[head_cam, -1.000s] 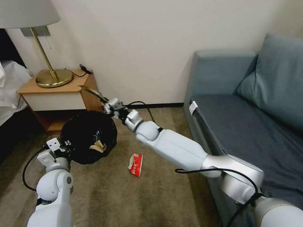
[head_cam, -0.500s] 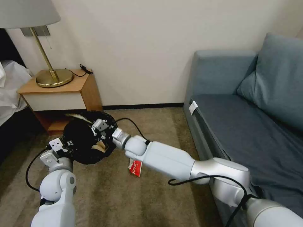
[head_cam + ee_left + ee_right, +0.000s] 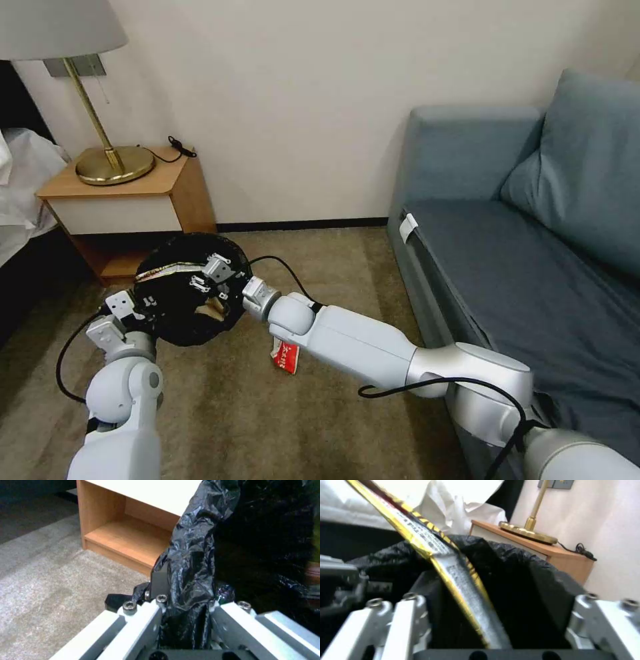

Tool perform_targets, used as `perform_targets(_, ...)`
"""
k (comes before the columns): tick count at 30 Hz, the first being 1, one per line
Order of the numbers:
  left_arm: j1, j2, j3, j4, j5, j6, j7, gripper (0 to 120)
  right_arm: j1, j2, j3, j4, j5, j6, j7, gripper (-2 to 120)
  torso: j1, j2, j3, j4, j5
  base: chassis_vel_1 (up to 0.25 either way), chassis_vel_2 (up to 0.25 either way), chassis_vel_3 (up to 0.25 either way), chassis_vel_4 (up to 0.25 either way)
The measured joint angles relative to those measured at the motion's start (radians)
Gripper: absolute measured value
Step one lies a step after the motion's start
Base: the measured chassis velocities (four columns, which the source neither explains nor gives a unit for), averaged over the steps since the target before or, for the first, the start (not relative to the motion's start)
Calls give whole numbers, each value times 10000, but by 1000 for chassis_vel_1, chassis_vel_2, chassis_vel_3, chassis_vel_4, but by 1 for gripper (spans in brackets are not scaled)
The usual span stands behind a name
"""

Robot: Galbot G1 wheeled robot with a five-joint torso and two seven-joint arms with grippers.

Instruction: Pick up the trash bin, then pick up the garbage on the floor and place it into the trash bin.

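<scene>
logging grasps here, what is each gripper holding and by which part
Left gripper is clamped on the trash bin's bagged rim. Right gripper, open over the bin's mouth, has the gold snack wrapper lying loose between its fingers.

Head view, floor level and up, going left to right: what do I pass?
Lamp base on the nightstand → trash bin held by the left gripper → red-and-white wrapper on the carpet → blue sofa.
</scene>
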Motion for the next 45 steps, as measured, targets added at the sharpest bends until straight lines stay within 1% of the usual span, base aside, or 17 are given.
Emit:
perform_targets(1, -15, 1, 2, 12, 0, 1, -1, 1, -50, -10, -30, 107, 450, -62, 2, 73, 0, 0, 0, 0, 0, 0, 0, 0, 0)
perform_targets(2, -15, 1, 2, 12, 0, 1, -1, 1, -50, -10, -30, 107, 450, -62, 2, 73, 0, 0, 0, 0, 0, 0, 0, 0, 0)
perform_targets(4, -33, 1, 13, 13, 0, 8, -3, 1, -85, -22, -185, 184, 1064, -172, -1, 83, -1, -1, 0, 0, 0, 0, 0, 0, 0)
perform_targets(5, -33, 1, 13, 13, 0, 8, -3, 1, -85, -22, -185, 184, 1064, -172, -1, 83, -1, -1, 0, 0, 0, 0, 0, 0, 0)
perform_targets(7, -38, 0, 17, -3, -1, 30, -10, 1, -67, -9, -295, 203, 1873, -350, 15, 95, 0, -1, 0, 0, 0, 0, 0, 0, 0)
perform_targets(11, -33, 2, 8, -16, -1, 35, -12, 1, 10, -20, -301, 282, 2618, -531, 89, 99, 0, 0, 0, 1, 0, 0, 0, 0, 0)
perform_targets(12, -18, 28, -15, -17, -5, 36, -15, 1, 63, -165, -285, 603, 3413, -940, 197, 99, 0, 0, 0, 2, 0, 0, 0, 0, 0)
perform_targets(13, -18, 28, -15, -17, -5, 36, -15, 1, 63, -165, -285, 603, 3413, -940, 197, 99, 0, 0, 0, 2, 0, 0, 0, 0, 0)
perform_targets(15, -14, 56, -37, -23, -17, 39, -22, 1, 94, -486, -263, 1191, 4417, -1599, 491, 100, 0, 0, 0, 0, 0, 0, 0, 0, 0)
perform_targets(16, -14, 56, -37, -23, -17, 39, -22, 1, 94, -486, -263, 1191, 4417, -1599, 491, 100, 0, 0, 0, 0, 0, 0, 0, 0, 0)
perform_targets(20, -59, 71, -25, -28, -31, 55, -22, 1, 58, -696, -115, 1669, 5029, -2304, 958, 100, 0, 0, 0, 0, 1, 0, 0, 0, 0)
perform_targets(28, -101, 48, 23, -12, -30, 71, -27, 1, 0, -699, 85, 1713, 4690, -2200, 1037, 100, 0, -1, 0, 0, 0, 0, 0, 0, 0)
perform_targets(36, -46, 88, -44, 42, -50, 70, -30, 1, 82, -557, 1053, 1403, 4009, -1788, 927, 100, 0, 0, 0, 1, 1, 0, 0, 0, 0)
perform_targets(39, -34, 94, -54, 43, -64, 64, -25, 1, 146, -547, 1459, 1055, 3627, -1706, 821, 100, 0, 0, 0, 3, 1, 0, 0, 0, 0)
perform_targets(41, -37, 104, -54, 36, -74, 56, -21, 1, 243, -748, 1766, 570, 2918, -1660, 570, 100, 0, -1, 0, 0, 1, 0, 0, 0, 0)
perform_targets(43, -43, 105, -52, 32, -80, 52, -17, 1, 245, -884, 1822, 419, 2673, -1750, 540, 100, 0, 0, 0, -1, 1, 0, 0, 0, 0)
perform_targets(45, -39, 102, -52, 17, -93, 36, -12, 1, 80, -1070, 2042, 111, 2115, -2292, 837, 100, 0, -1, 1, 0, 1, 0, 0, 0, 0)
